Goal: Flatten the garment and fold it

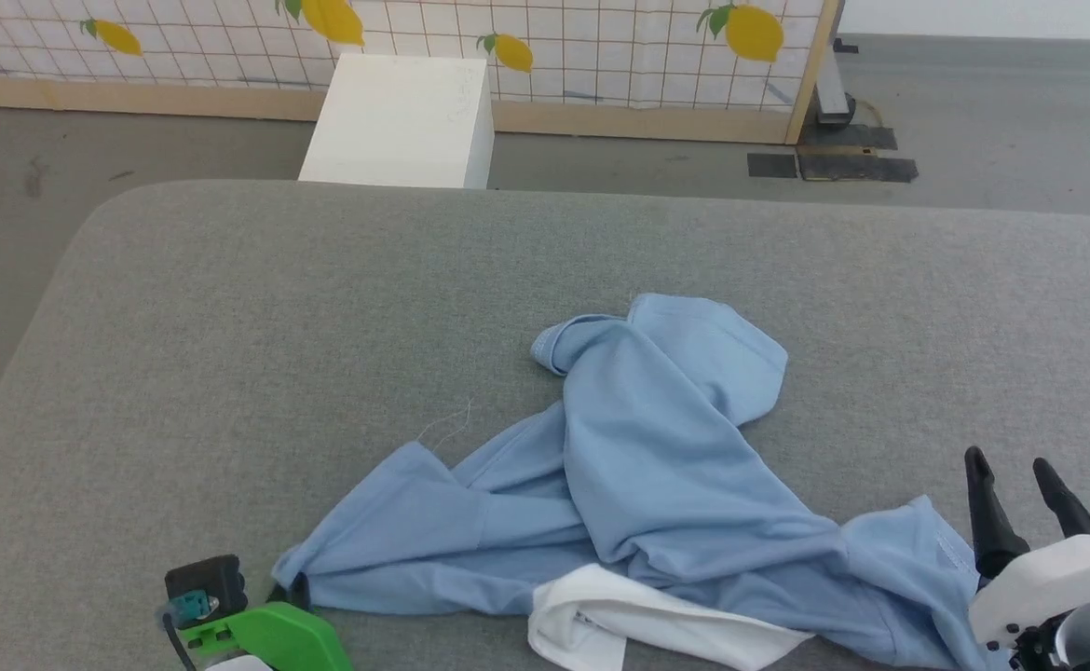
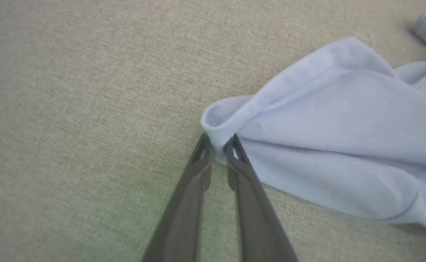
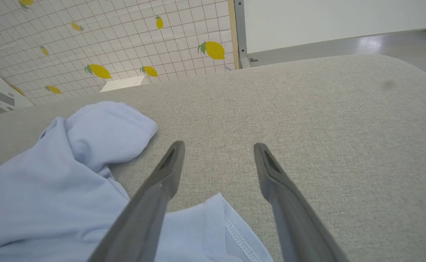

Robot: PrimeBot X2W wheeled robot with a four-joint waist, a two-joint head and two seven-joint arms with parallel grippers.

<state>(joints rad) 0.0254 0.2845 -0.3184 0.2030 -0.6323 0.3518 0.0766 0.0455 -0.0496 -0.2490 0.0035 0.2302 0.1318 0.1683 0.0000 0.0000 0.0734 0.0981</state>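
Grey surface [image 1: 321, 326], lemon wall [image 1: 601, 56] (left hand [image 2: 219, 140] loosening on garment [image 1: 657, 447], right hand [image 3: 219, 145] apart)

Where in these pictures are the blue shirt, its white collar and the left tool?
blue shirt [image 1: 666, 466], head view, on the bunched middle of its body.
white collar [image 1: 629, 617], head view, middle of the white flap.
left tool [image 2: 219, 142], left wrist view, midway between its fingertips, partly open around the shirt's hem.

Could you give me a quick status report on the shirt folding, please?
Left gripper opening on the garment at a hem corner. Right gripper open, empty. Shirt crumpled on grey surface, unfolded. White box beyond far edge, not in the way.
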